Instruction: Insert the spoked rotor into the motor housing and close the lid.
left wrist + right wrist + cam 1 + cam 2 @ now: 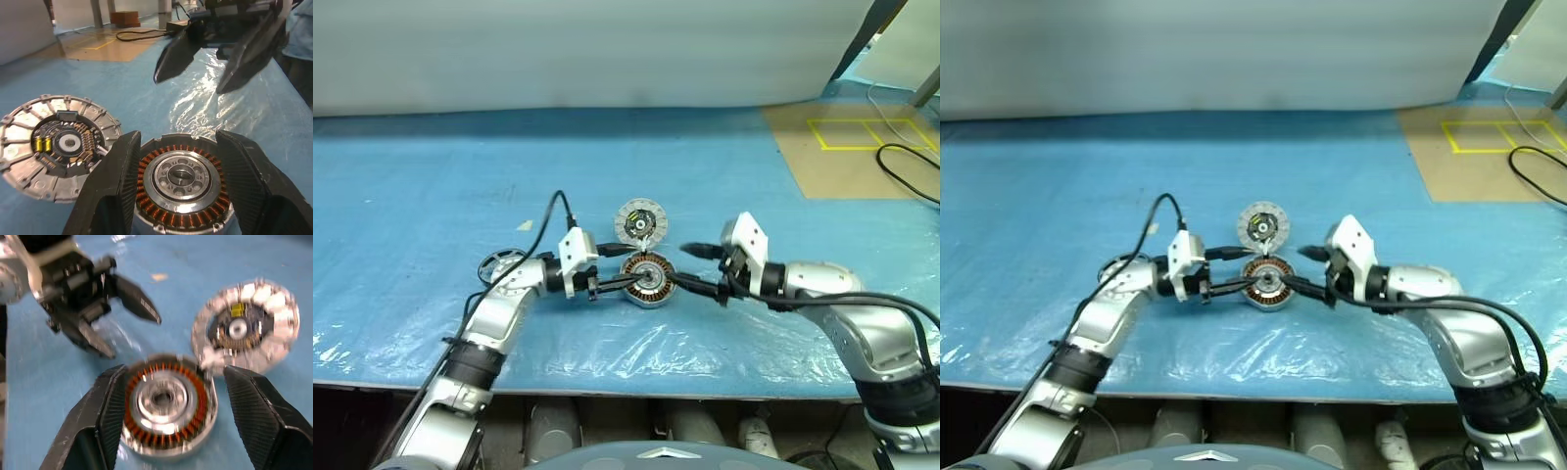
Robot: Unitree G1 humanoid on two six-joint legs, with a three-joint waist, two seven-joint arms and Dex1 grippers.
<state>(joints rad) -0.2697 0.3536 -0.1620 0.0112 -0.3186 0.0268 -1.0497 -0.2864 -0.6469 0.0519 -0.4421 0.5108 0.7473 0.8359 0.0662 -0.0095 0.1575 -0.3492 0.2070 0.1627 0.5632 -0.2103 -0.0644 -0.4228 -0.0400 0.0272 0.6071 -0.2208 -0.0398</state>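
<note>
My right gripper (168, 416) fingers spread either side of the motor housing (166, 404); lid (247, 328) just beyond it, left gripper (129, 328) open opposite.

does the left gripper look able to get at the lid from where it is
Probably yes: the lid stands tilted just beyond the motor housing, uncovered. The left gripper sits open beside the housing, with nothing between.

A lab or workshop test space: a bench (431, 196) under blue plastic sheeting, yellow tape squares (867, 132) on brown flooring, loose black cables (906, 166)
</note>
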